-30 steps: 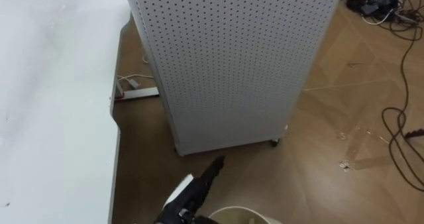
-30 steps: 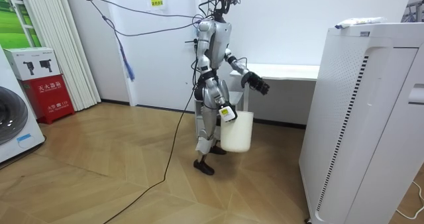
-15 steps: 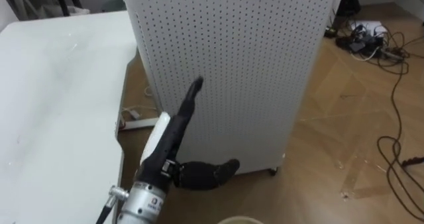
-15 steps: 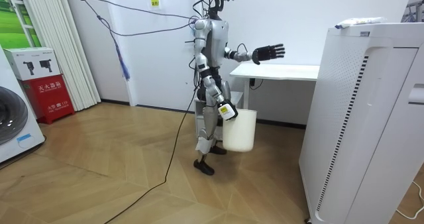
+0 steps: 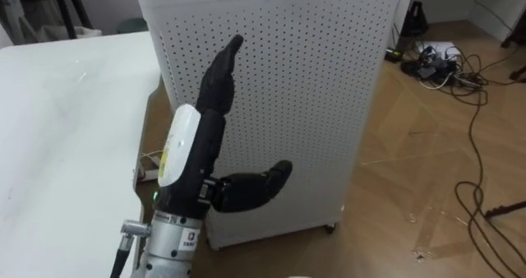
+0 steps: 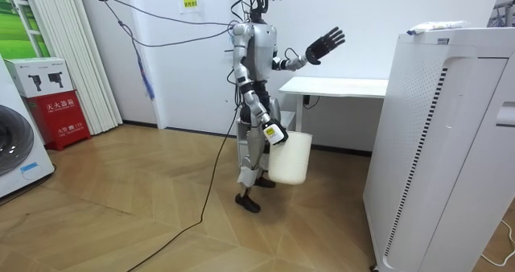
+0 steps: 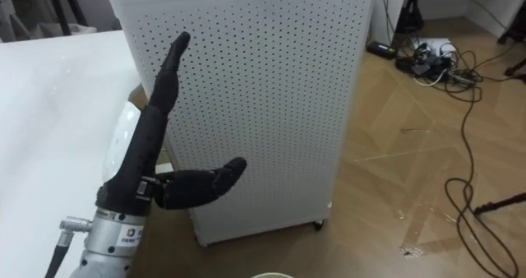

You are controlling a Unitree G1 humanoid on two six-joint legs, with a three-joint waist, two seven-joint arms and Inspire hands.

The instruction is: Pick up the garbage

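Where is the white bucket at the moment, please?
In the room view, the white bucket hangs just below the robot's right hand, by its legs, in front of the white table.

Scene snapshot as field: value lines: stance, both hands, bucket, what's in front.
stance: upright on the wood floor, beside the white table, facing the perforated white cabinet
left hand: held up in front of the cabinet, open, holding nothing
right hand: down at the side, at the rim of the white bucket; grip too small to read
bucket: off the floor, by the robot's legs
floor: cables to the cabinet's right
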